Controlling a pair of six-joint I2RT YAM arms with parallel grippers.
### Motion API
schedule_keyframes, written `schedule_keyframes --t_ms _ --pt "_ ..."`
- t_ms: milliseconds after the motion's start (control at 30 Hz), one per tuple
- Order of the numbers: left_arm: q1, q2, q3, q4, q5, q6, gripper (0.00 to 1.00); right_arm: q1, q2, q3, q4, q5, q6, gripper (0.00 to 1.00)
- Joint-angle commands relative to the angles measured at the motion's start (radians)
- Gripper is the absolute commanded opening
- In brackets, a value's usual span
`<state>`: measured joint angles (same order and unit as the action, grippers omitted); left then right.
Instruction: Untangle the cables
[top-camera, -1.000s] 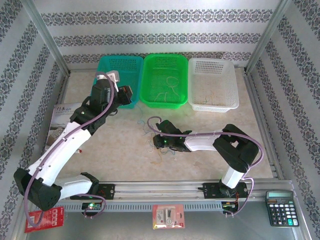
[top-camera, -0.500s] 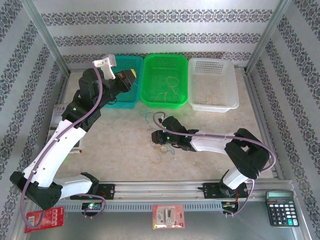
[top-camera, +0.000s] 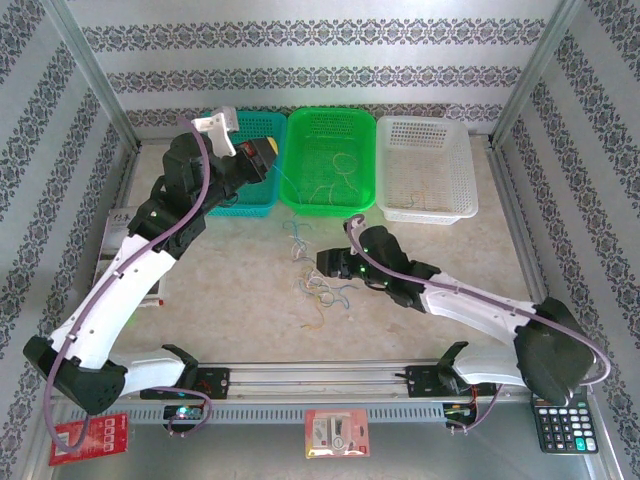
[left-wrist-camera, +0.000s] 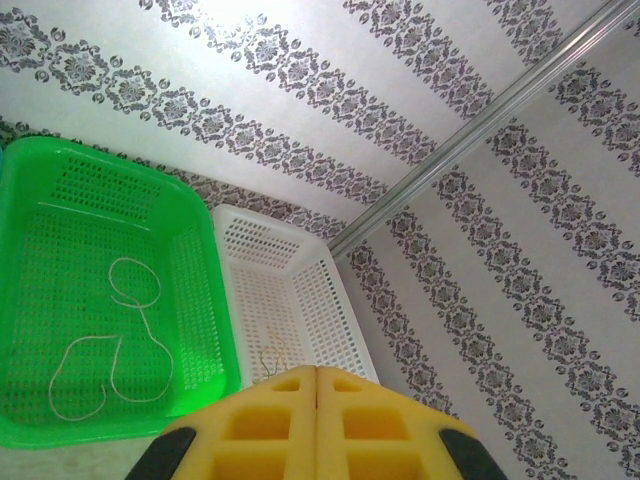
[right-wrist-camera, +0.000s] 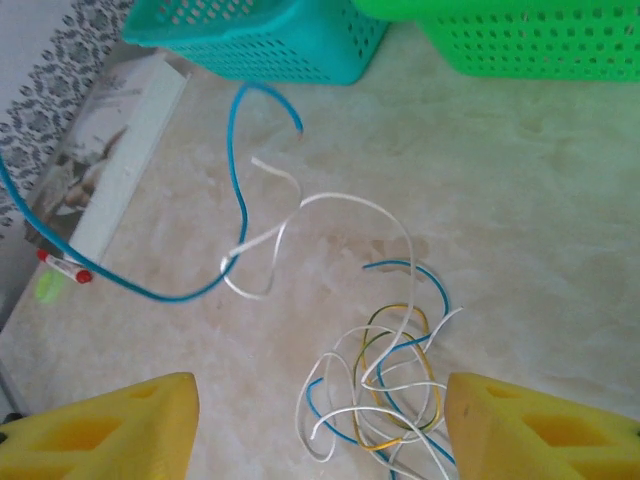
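Three baskets line the far edge of the table (top-camera: 220, 290). The green basket (top-camera: 320, 207) sits in the middle, with a teal basket (top-camera: 262, 124) touching its left side and a white basket (top-camera: 425, 212) just to its right.

Your cables (top-camera: 322, 292) lie in a loose tangle on the bare table in front of the green basket, apart from its front wall. From the right wrist, the tangle (right-wrist-camera: 385, 395) shows white, blue and yellowish strands. One blue cable (right-wrist-camera: 236, 140) and one white cable (right-wrist-camera: 345, 200) trail out of it toward the green basket's near left corner. One thin tan cable (left-wrist-camera: 143, 320) lies looped by itself on the floor of the green basket.

Your right gripper (top-camera: 326, 266) hovers in front of the green basket, just above the tangle. Its yellow fingers (right-wrist-camera: 110, 425) are spread wide and grip nothing.

Your left gripper (top-camera: 264, 158) is raised at the green basket's left rim, where it meets the teal basket. Its jaws are pressed together with a thin blue cable between them.
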<state>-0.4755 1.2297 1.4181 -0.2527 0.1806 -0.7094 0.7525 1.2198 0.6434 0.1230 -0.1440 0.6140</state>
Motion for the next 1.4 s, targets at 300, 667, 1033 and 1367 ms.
schedule_keyframes --t_ms 300,667,1033,1367 --pt "-0.043 0.029 0.025 0.059 0.006 -0.022 0.00 0.061 -0.007 0.065 0.146 0.015 -0.146 0.70" --pt "-0.077 0.049 0.067 0.067 -0.004 -0.049 0.00 0.105 0.224 0.128 0.395 0.179 -0.214 0.67" --pt "-0.084 0.043 0.189 0.080 -0.016 -0.113 0.00 0.103 0.351 0.004 0.618 0.391 -0.108 0.30" --pt "-0.082 0.060 0.360 0.042 -0.070 -0.038 0.00 0.102 0.422 -0.105 0.727 0.425 -0.004 0.29"
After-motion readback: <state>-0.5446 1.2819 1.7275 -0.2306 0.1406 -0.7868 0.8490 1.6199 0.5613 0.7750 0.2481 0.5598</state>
